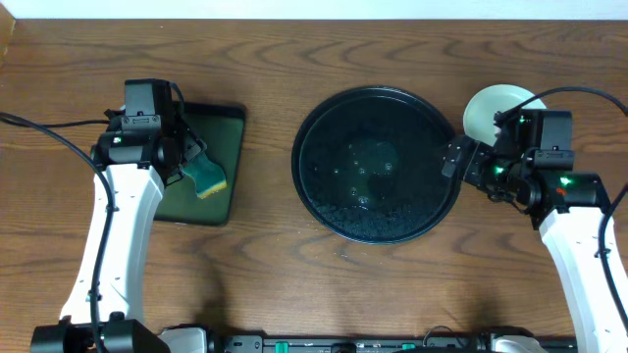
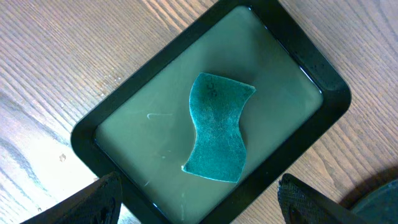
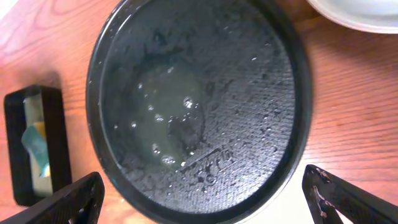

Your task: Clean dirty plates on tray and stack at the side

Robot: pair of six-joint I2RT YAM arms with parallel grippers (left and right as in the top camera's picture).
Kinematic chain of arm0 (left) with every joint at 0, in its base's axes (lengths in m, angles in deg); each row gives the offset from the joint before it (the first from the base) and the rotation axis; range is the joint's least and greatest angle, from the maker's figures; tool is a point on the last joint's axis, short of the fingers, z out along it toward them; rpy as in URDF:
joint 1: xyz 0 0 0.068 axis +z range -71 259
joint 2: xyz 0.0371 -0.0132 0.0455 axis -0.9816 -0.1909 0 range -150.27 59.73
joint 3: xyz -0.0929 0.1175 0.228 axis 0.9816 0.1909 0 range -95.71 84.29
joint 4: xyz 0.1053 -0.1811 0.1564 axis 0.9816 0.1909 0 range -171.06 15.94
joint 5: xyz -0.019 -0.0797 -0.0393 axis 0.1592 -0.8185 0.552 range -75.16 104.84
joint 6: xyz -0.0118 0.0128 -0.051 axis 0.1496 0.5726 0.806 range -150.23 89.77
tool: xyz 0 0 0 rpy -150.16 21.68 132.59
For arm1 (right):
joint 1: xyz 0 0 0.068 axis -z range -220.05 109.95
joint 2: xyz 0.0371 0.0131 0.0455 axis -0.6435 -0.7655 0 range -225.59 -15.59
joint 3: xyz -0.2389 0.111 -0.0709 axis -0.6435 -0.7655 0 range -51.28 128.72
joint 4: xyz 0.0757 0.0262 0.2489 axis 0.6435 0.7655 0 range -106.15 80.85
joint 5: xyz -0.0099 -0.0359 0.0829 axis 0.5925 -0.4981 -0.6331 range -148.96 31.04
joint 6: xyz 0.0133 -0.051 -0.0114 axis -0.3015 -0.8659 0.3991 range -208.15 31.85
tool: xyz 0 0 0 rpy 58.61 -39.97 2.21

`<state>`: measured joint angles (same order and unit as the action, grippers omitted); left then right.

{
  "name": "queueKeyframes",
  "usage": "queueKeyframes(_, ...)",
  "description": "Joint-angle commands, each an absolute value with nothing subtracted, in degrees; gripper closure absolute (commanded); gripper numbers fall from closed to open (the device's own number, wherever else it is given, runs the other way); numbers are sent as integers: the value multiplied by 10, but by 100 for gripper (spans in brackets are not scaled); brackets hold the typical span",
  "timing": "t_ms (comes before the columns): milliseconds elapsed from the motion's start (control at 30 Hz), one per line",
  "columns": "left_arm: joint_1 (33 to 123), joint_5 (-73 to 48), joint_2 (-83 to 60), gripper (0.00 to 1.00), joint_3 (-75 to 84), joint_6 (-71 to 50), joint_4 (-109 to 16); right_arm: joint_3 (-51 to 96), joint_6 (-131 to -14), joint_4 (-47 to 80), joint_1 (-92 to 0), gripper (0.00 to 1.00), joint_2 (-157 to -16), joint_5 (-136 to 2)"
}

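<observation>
The left tool [image 1: 193, 160] hangs released over the sponge [image 2: 217, 127] in the small tray [image 2: 311, 81] below, so scrubbing looks done. The right tool [image 3: 202, 199], released too, faces the wet tray [image 1: 412, 127]; the plates [image 1: 496, 106] sit beside it, apparently stacked.

sponge [image 1: 208, 175] in dish [image 1: 224, 132], plates [image 1: 486, 110] — right of tray [image 1: 339, 118]

Overhead: fixed above table [image 1: 294, 59], facing straight down, far, whole workspace in frame.
Left wrist: close, facing down onto rectangular tray [image 2: 311, 62] and sponge [image 2: 216, 127].
Right wrist: farther off, facing down onto round tray [image 3: 249, 81]; rectangular tray at left edge.
Overhead shares both trays.
</observation>
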<state>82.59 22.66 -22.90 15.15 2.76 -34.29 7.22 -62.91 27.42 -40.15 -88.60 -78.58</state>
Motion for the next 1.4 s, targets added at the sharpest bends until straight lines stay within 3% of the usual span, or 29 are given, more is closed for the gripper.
queueKeyframes(0, 828, 229, -231, 19, 139, 30, -339, 70, -629, 273, -406, 1, -881, -793)
queueKeyframes(400, 828, 229, -231, 19, 139, 30, -339, 69, -640, 312, -407, 1, -886, -770)
queueKeyframes(567, 828, 230, -231, 19, 139, 30, -339, 44, -751, 282, -409, 1, -876, -769)
queueKeyframes(700, 828, 229, -231, 19, 139, 30, -339, -41, -812, 192, -413, 1, -830, -772)
queueKeyframes(1033, 828, 230, -231, 19, 139, 30, -339, -407, -812, -238, -412, 1, -597, -781)
queueKeyframes(1133, 828, 230, -231, 20, 139, 30, -339, -477, -812, -311, -412, 1, -540, -781)
queueKeyframes(1200, 828, 229, -231, 20, 139, 30, -339, -508, -812, -336, -412, 1, -507, -781)
queueKeyframes(1367, 828, 230, -231, 20, 139, 30, -339, -510, -842, -235, -404, 1, -387, -772)
